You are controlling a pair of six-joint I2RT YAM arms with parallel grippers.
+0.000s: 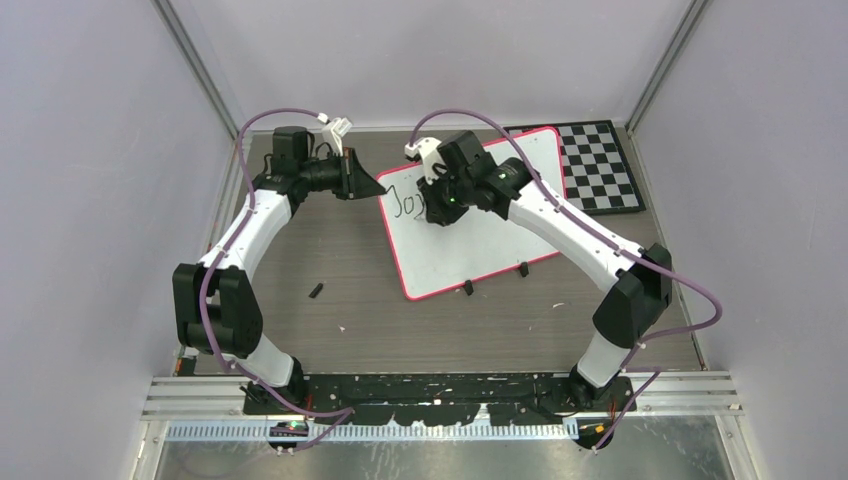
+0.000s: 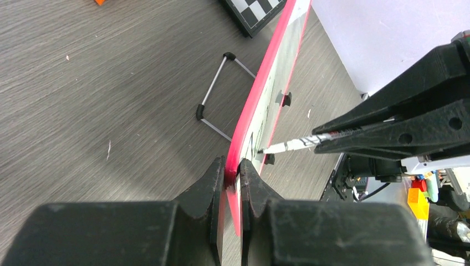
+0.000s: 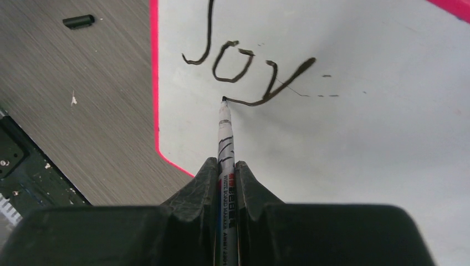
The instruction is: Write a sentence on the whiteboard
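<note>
On the wood-grain surface (image 1: 350, 320), the whiteboard (image 1: 470, 250) lies in the middle, a bit to the right. It is turned at a slant, and its two black clips (image 1: 467, 287) sit on the near edge. A checkerboard (image 1: 600, 165) peeks out from behind its far right corner.

The left claw (image 2: 233, 172) is pressed together on the pink-red rim at the board's left corner. It pinches the edge so the board cannot slide. The right claw (image 3: 226, 172) is pinching a marker (image 3: 224, 127), which sticks straight out from between its fingers. The marker's tip touches the board right at the end of the tail of the "y".

The sentence (image 3: 244, 72) has only just begun. It reads "Joy" in dark, wobbly letters near the board's left side. A few faint little dashes sit to the right of the "y". Most of the board is bare white. A small black cap (image 1: 316, 290) lies alone on the surface, well apart from the board.

I think the writing step is under way, with the first word being made and many letters left to do. The next move should be to lift the tip a little and take it past the "y". Then it can come down softly for a new letter. The left claw needs a firm hold, or the board may slip and the line may go crooked.
</note>
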